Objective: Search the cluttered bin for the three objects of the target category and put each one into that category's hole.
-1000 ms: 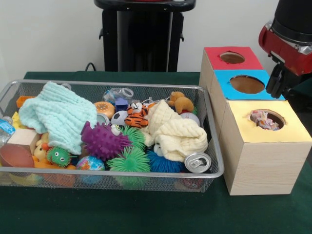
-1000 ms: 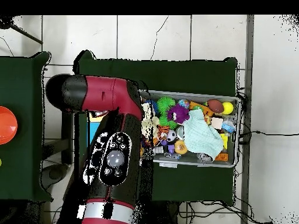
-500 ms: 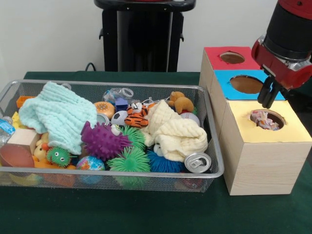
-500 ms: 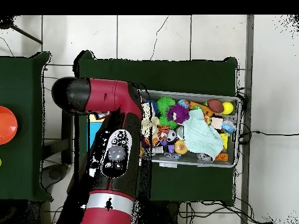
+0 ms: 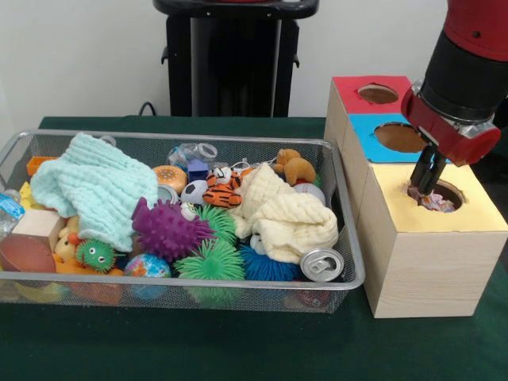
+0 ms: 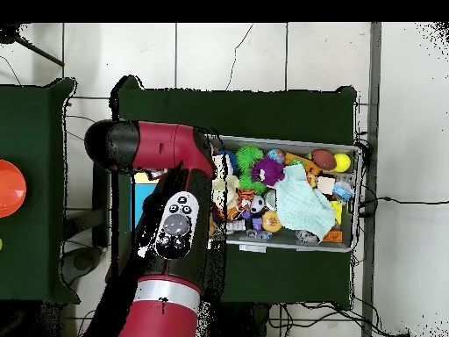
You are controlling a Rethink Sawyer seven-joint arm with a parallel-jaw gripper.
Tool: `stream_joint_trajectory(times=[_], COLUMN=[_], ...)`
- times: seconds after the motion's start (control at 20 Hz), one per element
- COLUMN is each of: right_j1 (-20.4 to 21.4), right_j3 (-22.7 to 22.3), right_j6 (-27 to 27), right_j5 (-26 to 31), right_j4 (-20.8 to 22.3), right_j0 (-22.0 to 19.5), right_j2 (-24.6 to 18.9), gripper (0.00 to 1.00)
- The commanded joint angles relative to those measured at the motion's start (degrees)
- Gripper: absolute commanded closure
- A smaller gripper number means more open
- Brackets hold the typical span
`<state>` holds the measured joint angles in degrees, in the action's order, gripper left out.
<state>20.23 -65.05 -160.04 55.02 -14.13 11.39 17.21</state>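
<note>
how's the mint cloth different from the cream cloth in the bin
The mint cloth is pale green and lies at the bin's left end, draped over toys and a wooden block. The cream cloth is pale yellow, bunched in folds toward the right end, just behind the can. The mint one spreads wider and flatter. Both are soft, textured cloths resting on top of the clutter.

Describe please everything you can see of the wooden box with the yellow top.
The wooden box with the yellow top stands upright on the green table, nearest of three joined boxes, just right of the wire mesh bin. Its sides look like pale plywood; the top looks like yellow paper. A round hole holds a small multicoloured item. The gripper hangs at the hole's edge.
</note>
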Motion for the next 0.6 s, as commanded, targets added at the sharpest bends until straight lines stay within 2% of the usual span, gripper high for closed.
stream_joint_trajectory(times=[0.05, 0.6], right_j1=[-3.32, -5.15], right_j3=[0.69, 2.32], right_j6=[-4.52, -7.42], right_j5=[-3.72, -4.59], right_j4=[0.59, -1.08], right_j0=[-0.11, 1.3], right_j2=[-4.37, -4.37], gripper=[1.0, 1.0])
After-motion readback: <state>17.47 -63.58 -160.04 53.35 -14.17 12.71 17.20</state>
